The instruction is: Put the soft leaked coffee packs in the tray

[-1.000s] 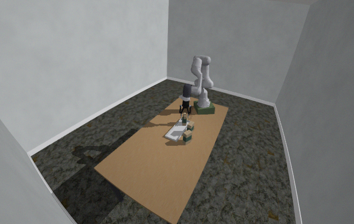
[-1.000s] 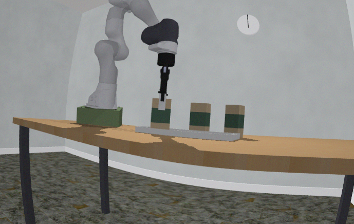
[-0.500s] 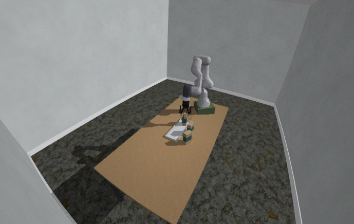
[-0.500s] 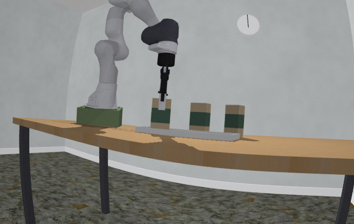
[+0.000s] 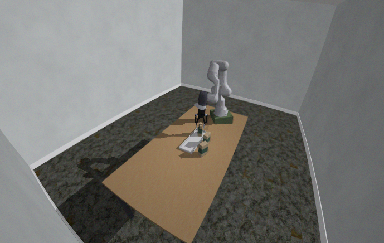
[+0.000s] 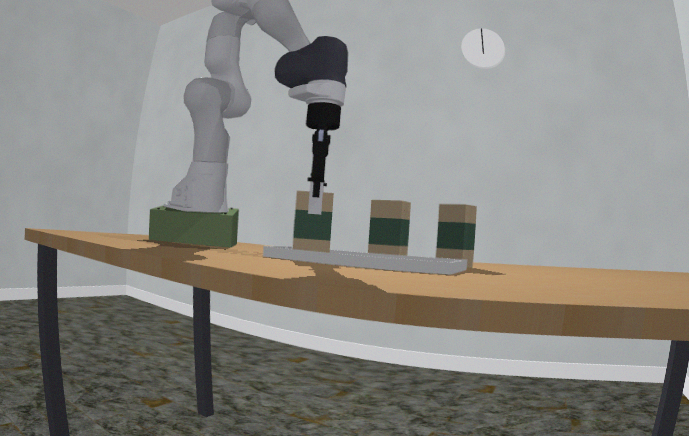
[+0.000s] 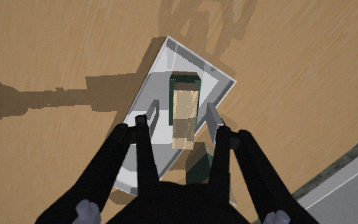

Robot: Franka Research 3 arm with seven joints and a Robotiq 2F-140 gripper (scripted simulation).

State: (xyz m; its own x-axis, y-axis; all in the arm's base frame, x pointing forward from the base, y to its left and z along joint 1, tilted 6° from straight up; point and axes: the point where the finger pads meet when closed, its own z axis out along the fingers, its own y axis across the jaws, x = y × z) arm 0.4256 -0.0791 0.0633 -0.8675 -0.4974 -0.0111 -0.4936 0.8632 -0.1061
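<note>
Fingers of the gripper [image 7: 182, 120] stand about halfway apart, one on each side of a coffee pack [image 7: 185, 112], with a visible gap between each pad and the pack's broad sides; nothing is held. From the side, the gripper [image 6: 316, 201] hangs straight down with its pale fingertips [image 6: 315, 204] level with the upper tan band of that pack [image 6: 312, 220], above its green stripe.

Directly below the hand, this pack stands upright inside the tray [image 7: 215, 76], at the end of the tray nearest the arm's green base [image 6: 193, 227]. The wrist view shows its foot on the tray floor, within the rim. The pale, shallow tray [image 6: 433, 265] stretches away from the hand along the wooden table [image 6: 552, 303], and the rest of its floor shows only shadow.

Beyond the hand's far side, the middle pack [image 6: 389, 226] stands upright on the table just beside the tray's long edge, and the last pack [image 6: 455, 229] stands further out near the tray's far end. In the overhead view both of them [image 5: 206, 136] [image 5: 203, 147] sit outside the tray [image 5: 184, 147], close against its side.
</note>
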